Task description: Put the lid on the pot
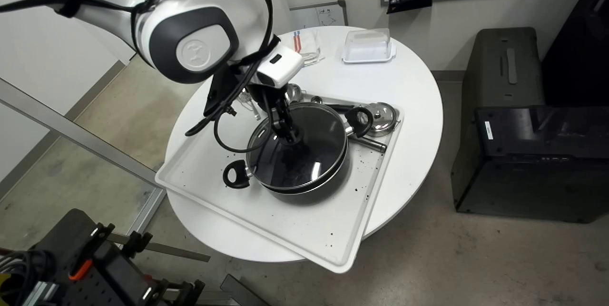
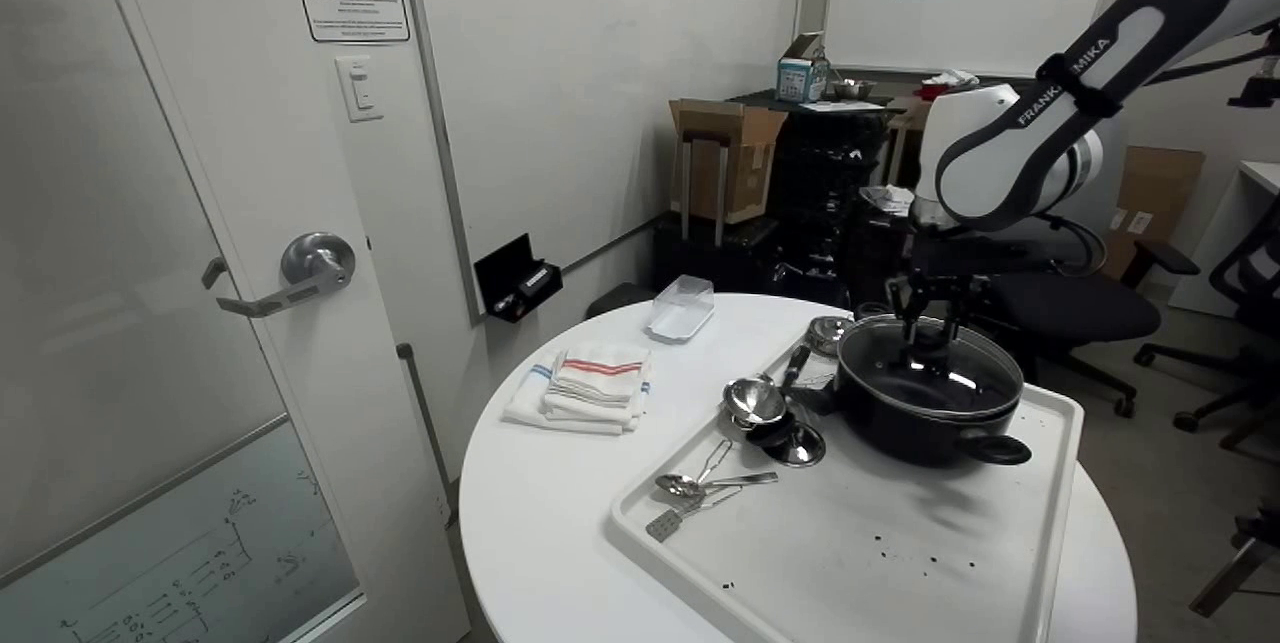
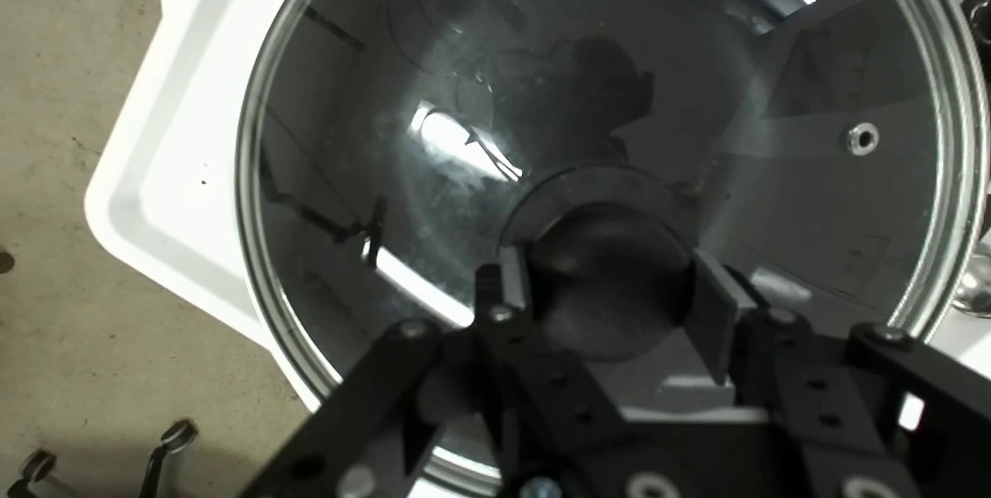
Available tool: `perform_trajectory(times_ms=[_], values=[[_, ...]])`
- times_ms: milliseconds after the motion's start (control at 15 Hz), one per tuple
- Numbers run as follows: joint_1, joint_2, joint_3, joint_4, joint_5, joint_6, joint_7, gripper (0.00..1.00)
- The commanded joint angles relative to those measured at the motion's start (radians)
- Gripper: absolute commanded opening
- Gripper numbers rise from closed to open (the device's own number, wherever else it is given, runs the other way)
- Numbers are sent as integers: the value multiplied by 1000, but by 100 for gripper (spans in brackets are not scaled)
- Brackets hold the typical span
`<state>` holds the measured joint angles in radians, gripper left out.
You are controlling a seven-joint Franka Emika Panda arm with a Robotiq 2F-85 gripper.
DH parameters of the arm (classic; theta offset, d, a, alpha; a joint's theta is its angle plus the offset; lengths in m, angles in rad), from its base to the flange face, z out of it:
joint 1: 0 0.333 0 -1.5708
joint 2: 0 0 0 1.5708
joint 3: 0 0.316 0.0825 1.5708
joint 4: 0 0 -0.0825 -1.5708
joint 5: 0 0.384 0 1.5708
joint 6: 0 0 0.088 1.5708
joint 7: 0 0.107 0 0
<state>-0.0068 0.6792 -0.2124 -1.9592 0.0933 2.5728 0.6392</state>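
Wrist view: the pincer pinches the black knob of the lid, a pad against each side. The knob looks smooth and rounded, so an uneven bite could let the lid twist or slip during any correction. The lid is over the pot; in both exterior views part of the pot shows below the lid's rim, and whether the two touch all round I cannot tell. If the lid is off-centre, letting go now could leave one edge hooked and tilted, while pressing harder to force it would probably skid the pot across the tray. A skidding pot might then knock the shiny lidded pan that appears just beside one of its handles. Farthest out, the tray's corners jut past the edge of the white worktop, so a heavy push near an overhang could tip or drag the whole load.
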Motion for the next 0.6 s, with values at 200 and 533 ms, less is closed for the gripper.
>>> perform_trajectory(times_ms=[200, 533], values=[[13, -24, -34, -23, 3, -19, 28, 25], [17, -43, -35, -49, 2, -2, 21, 25]])
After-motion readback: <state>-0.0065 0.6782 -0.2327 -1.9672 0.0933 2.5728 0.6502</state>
